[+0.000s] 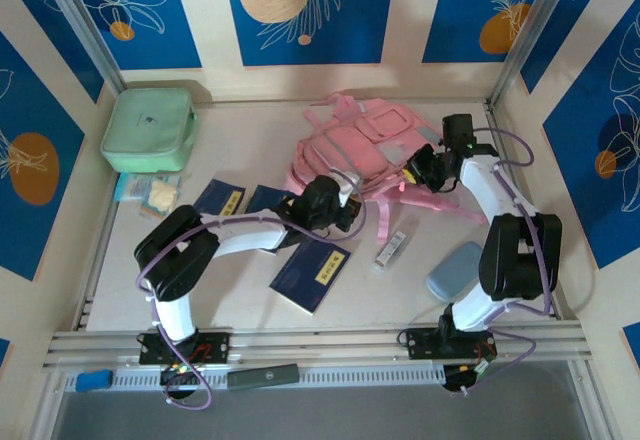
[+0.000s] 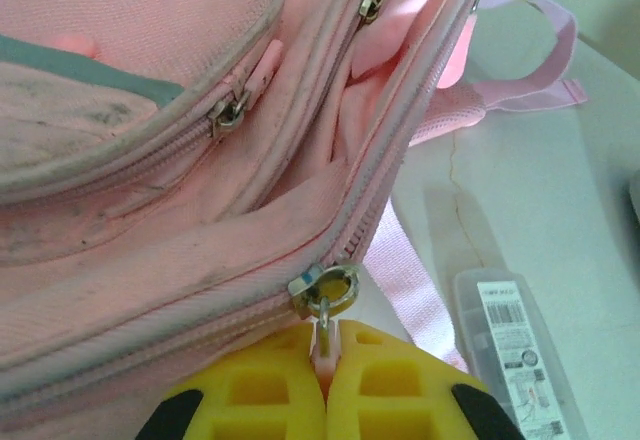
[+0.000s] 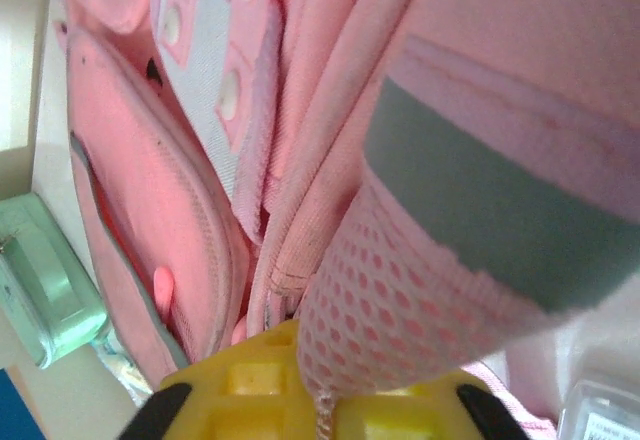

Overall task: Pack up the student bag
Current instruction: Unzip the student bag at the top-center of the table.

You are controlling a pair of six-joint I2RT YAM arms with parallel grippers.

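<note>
While left gripper clamps zipper pull | right gripper touches student bag

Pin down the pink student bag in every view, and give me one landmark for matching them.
Top external: student bag upper centre, between the arms' ends.
Left wrist: student bag upper left, its zip pull pinched in the left gripper, bottom centre.
Right wrist: student bag top to bottom, mesh pocket lower centre.
Landmark: mint-green case, upper left from above, lower left at the right wrist.
</note>
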